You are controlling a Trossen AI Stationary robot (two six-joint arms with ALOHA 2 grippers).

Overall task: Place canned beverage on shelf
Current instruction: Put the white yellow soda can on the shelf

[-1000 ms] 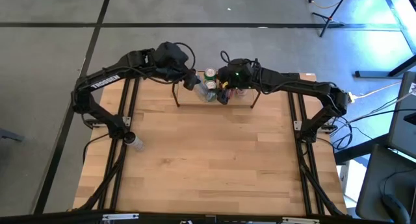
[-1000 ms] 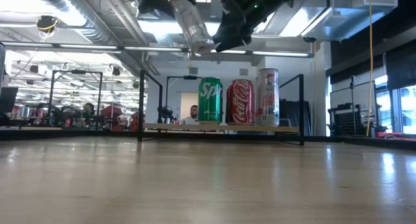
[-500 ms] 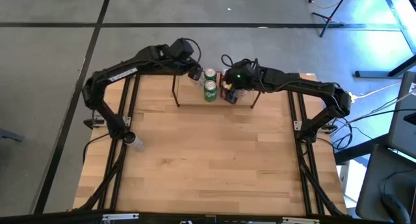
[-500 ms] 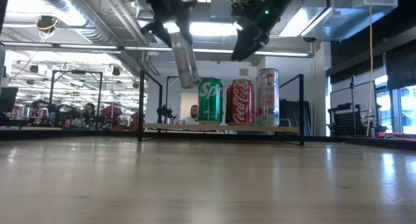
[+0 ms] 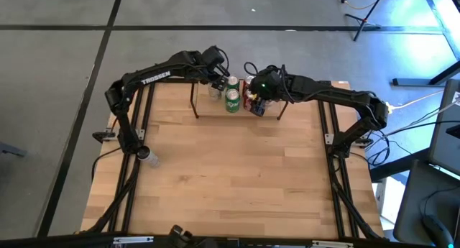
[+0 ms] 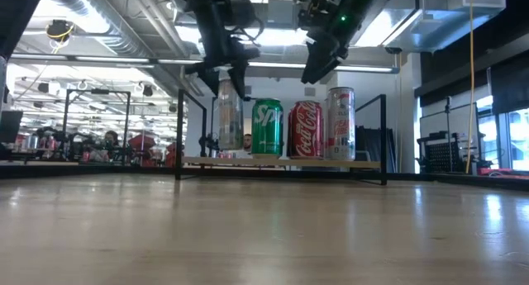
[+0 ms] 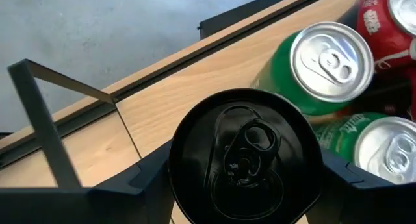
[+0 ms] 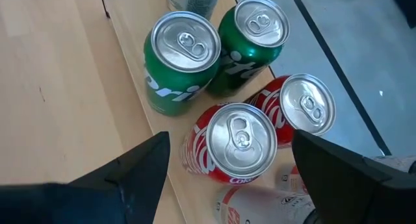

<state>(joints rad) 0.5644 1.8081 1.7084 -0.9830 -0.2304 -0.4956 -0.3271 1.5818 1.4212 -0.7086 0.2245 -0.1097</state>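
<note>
A: From the high view, what is happening?

B: A wooden table (image 5: 230,169) is carrying the shelf (image 5: 237,108) at its far edge. The left gripper (image 5: 215,86) is reaching over the shelf's left end, and the right gripper (image 5: 257,97) is hovering over its right half. A green can (image 5: 232,98) is standing between them.

A: And from the low view?

B: The left gripper (image 6: 225,68) is clamping the top of a tall silver can (image 6: 229,116), which is hanging upright directly below the fingers. Its base is hanging just above the shelf's (image 6: 281,162) wooden board, at the left end, just beside the green can (image 6: 267,128). A red can (image 6: 305,130) and a pale can (image 6: 340,124) are standing further right. The right gripper (image 6: 321,58) is hovering above the red can, holding nothing.

A: The left wrist view?

B: The silver can's dark-looking lid (image 7: 246,156) is filling the space between the two fingers (image 7: 149,175), which are pressing against its sides. The green can (image 7: 322,65) is standing just beside it.

A: The right wrist view?

B: The fingers (image 8: 146,169) are standing wide apart, well above two green cans (image 8: 185,52) and two red cans (image 8: 237,143), touching none.
</note>
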